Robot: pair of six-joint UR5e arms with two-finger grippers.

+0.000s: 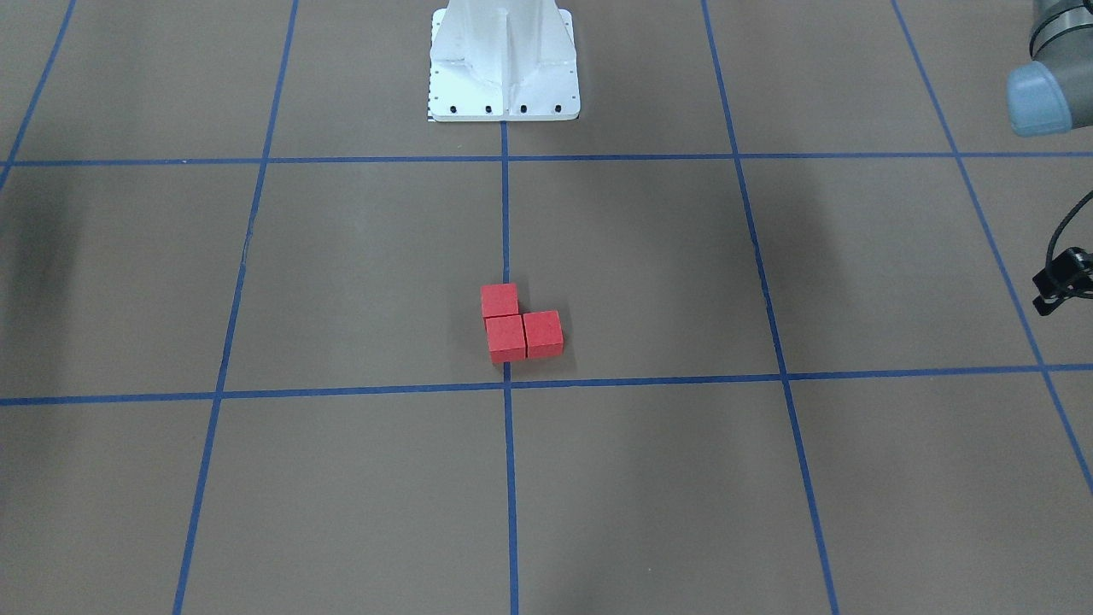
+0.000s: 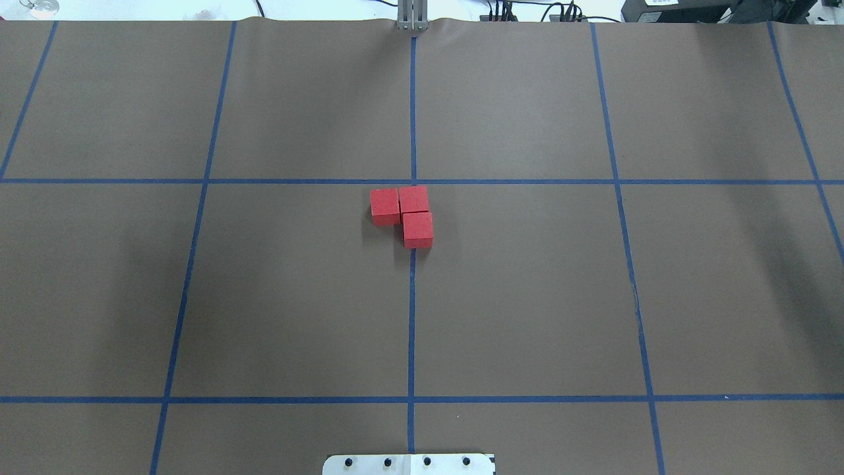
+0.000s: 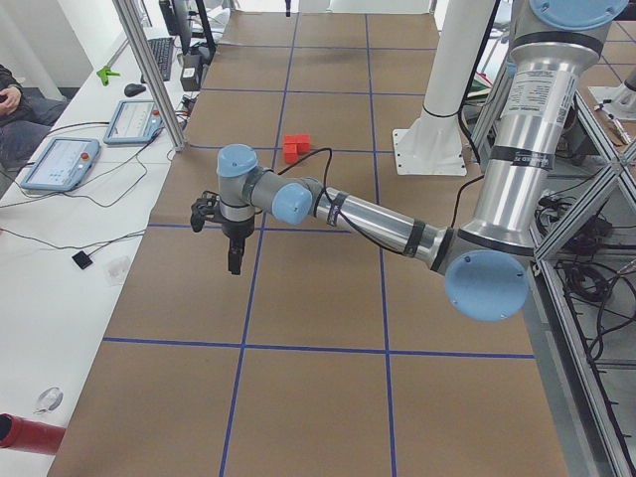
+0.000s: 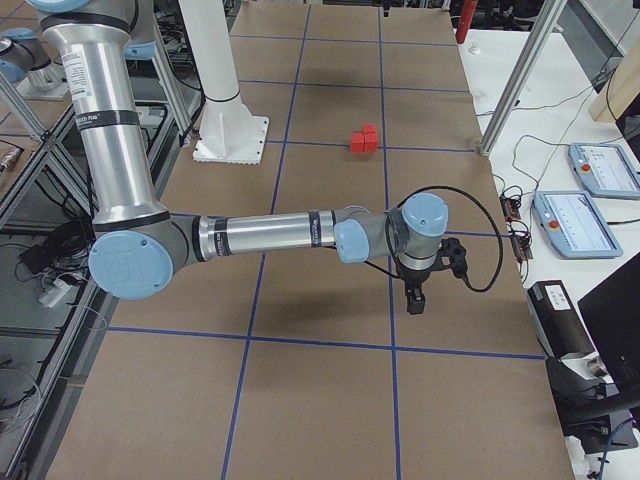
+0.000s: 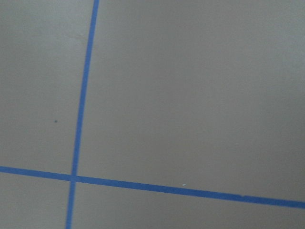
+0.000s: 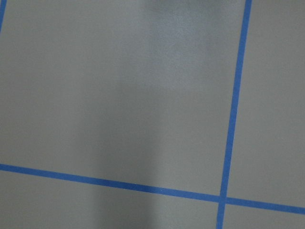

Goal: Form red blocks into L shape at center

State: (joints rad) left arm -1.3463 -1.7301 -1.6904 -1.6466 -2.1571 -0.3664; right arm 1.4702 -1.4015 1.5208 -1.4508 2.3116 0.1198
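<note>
Three red blocks touch one another in an L: one (image 2: pixel 385 206), the corner one (image 2: pixel 414 198) and one (image 2: pixel 417 229). They lie on the blue centre line, just on the robot's side of the tape crossing (image 2: pixel 413 181). The front-facing view shows the same L (image 1: pixel 505 336) above the crossing (image 1: pixel 507 386). My left gripper (image 3: pixel 235 260) hangs over the table far to the robot's left of the blocks. My right gripper (image 4: pixel 414 298) hangs far to their right. Both hold nothing I can see, and I cannot tell whether they are open or shut.
The white robot base plate (image 2: pixel 409 464) stands at the near table edge. My left arm's wrist joint (image 1: pixel 1037 98) and a black wrist part (image 1: pixel 1063 278) show at the front-facing view's right edge. Both wrist views show only brown surface and blue tape (image 5: pixel 76 177).
</note>
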